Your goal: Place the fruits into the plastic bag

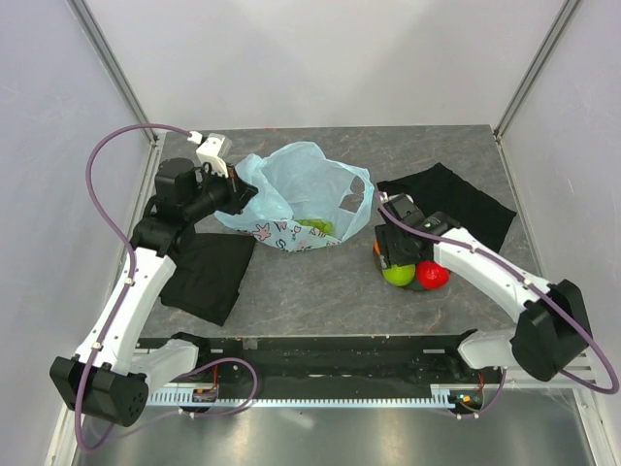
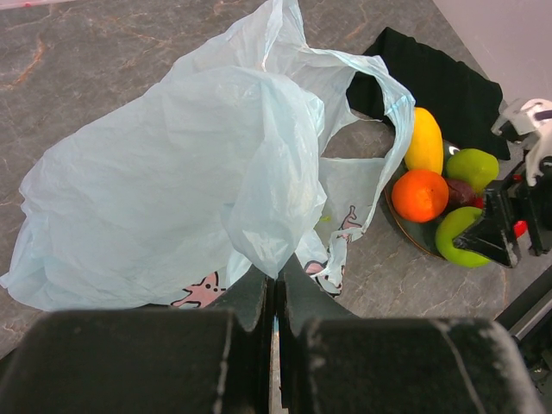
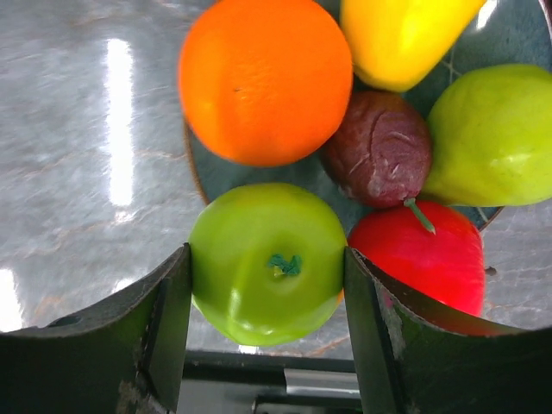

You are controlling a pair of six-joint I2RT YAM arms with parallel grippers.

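Grey marbled tabletop (image 1: pixel 320 282) between plain white walls carries everything. On it, near the right arm, sits a round grey-blue plate (image 3: pixel 222 177). Heaped on the plate are a round orange fruit (image 3: pixel 266 78), a yellow oblong fruit (image 3: pixel 405 39), a wrinkled dark purple round fruit (image 3: pixel 379 148), a pale green pear-like fruit (image 3: pixel 496 134) and a glossy red apple (image 3: pixel 418 259), with a bright green apple (image 3: pixel 259 289) just above.

The green apple is just above the plate's rim on the side nearest the arm bases, beside the red apple. It was the most exposed of the heap, which is probably why it is being taken now. The right gripper (image 3: pixel 267 259) holds it from above, jaws spread to the apple's width with one finger against each flank. The apple is just above the plate, so I judge the grasp made and the lift already begun.

Just beside the plate, on the side toward the left arm, lies the thin crinkly translucent light-blue plastic bag (image 1: pixel 291 189). The left gripper (image 2: pixel 276 285) is fully closed, pinching a fold of the bag's film on the side away from the plate. This seems meant to keep the mouth raised and turned toward the plate. One handle loop (image 2: pixel 392 112) droops toward the plate's rim. Something green (image 1: pixel 315 226) shows through the bag's wall, too blurred to name.
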